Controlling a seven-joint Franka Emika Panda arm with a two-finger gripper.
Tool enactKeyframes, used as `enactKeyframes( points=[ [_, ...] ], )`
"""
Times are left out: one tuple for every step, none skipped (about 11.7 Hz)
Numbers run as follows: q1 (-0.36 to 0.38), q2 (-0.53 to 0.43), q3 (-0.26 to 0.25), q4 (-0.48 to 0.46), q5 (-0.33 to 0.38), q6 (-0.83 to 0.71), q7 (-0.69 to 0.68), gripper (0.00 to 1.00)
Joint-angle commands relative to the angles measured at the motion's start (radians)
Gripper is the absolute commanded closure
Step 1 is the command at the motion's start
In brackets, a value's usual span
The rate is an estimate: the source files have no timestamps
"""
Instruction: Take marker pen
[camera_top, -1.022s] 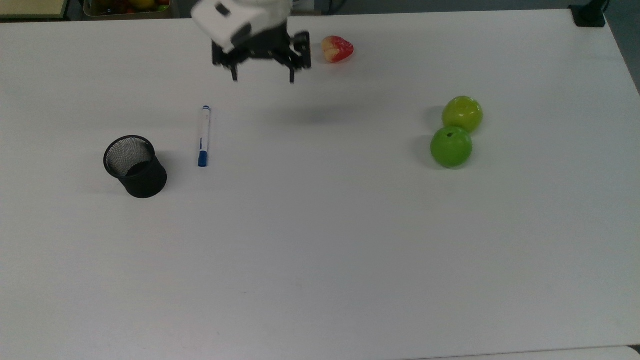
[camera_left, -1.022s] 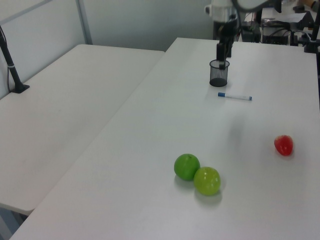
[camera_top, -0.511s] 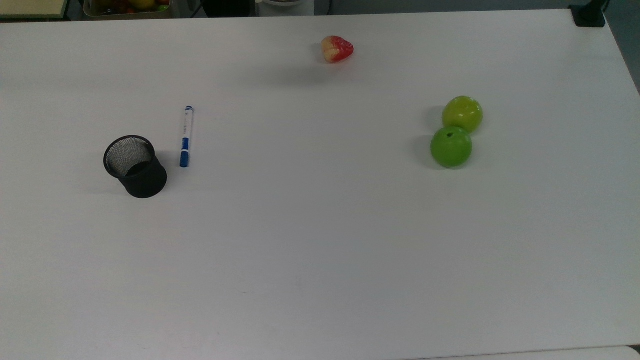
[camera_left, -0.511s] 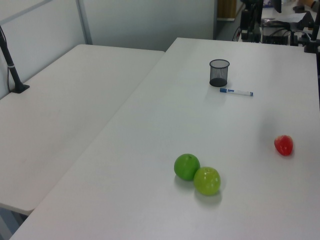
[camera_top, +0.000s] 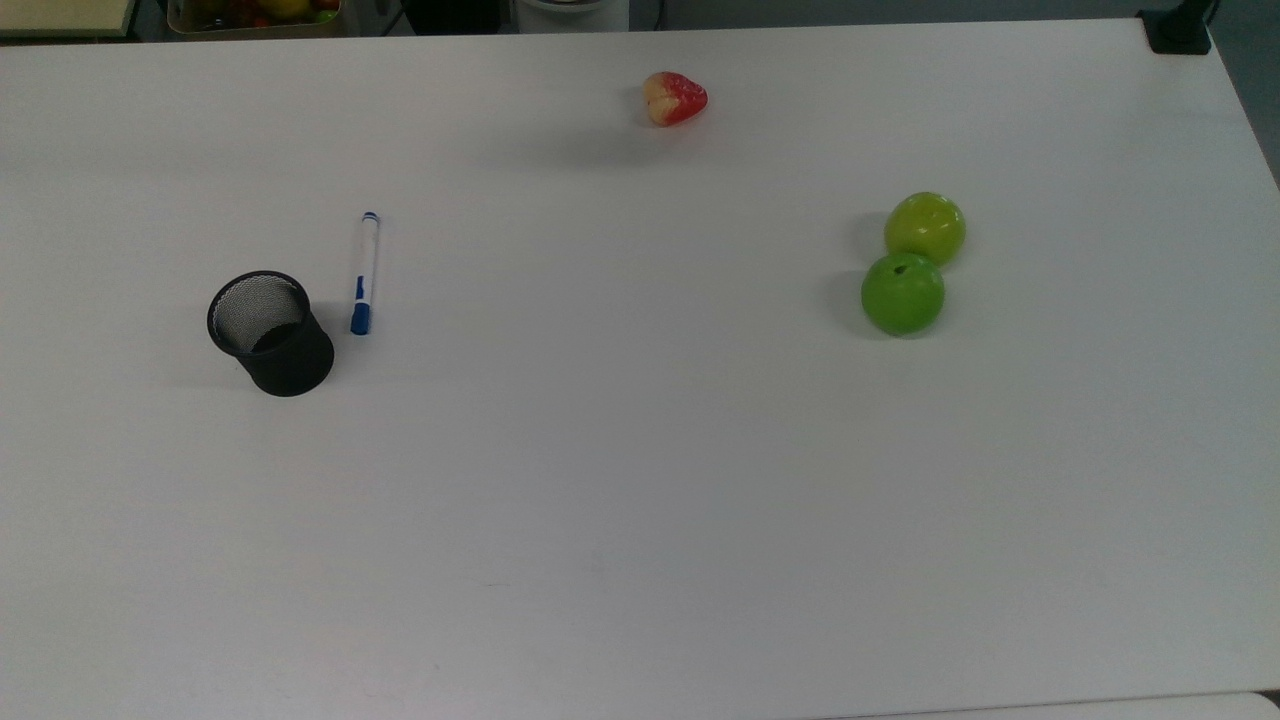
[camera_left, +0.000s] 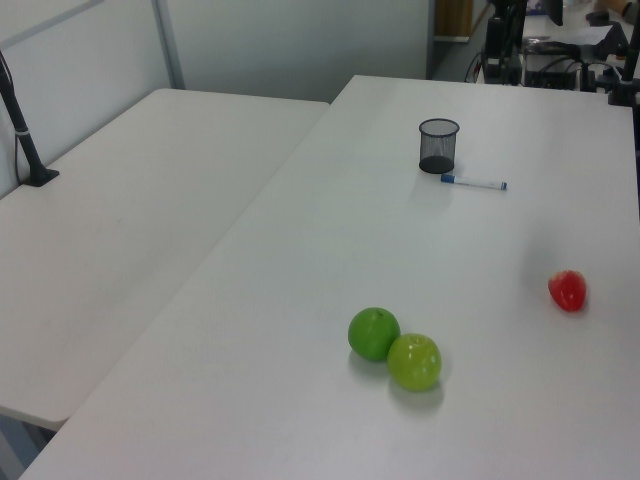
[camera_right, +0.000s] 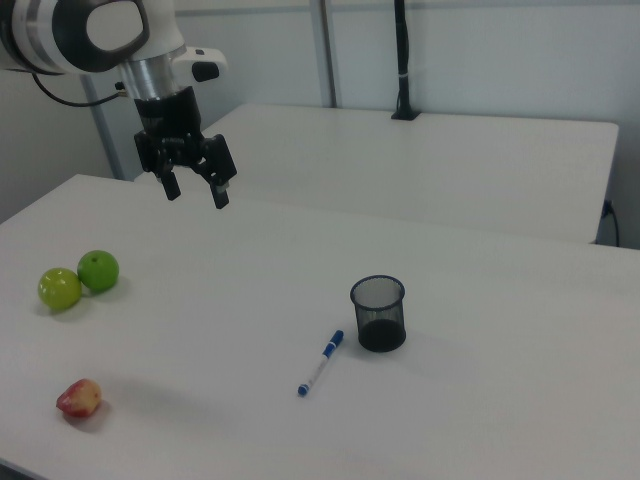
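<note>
Top view: marker pen (camera_top: 364, 272) lies near-vertical.

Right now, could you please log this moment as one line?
gripper: open, raised, empty | white blue-capped marker pen: flat on table, beside black mesh cup | task: pen not taken

From my station, the top view looks almost straight down on the white table (camera_top: 640, 500), far enough off to take in nearly its whole surface. The left view stands low past one short end, nearest the two green apples (camera_left: 394, 347), facing along the table toward the black mesh cup (camera_left: 438, 145). The right view faces from the opposite side, with the cup (camera_right: 378, 313) nearer and the apples (camera_right: 79, 280) at the right view's left. All three share the tabletop.
</note>
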Motion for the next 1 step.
enactKeyframes(
  points=[
    [-0.011,-0.022,0.01,-0.021,-0.01,-0.021,-0.021,0.0]
  ],
)
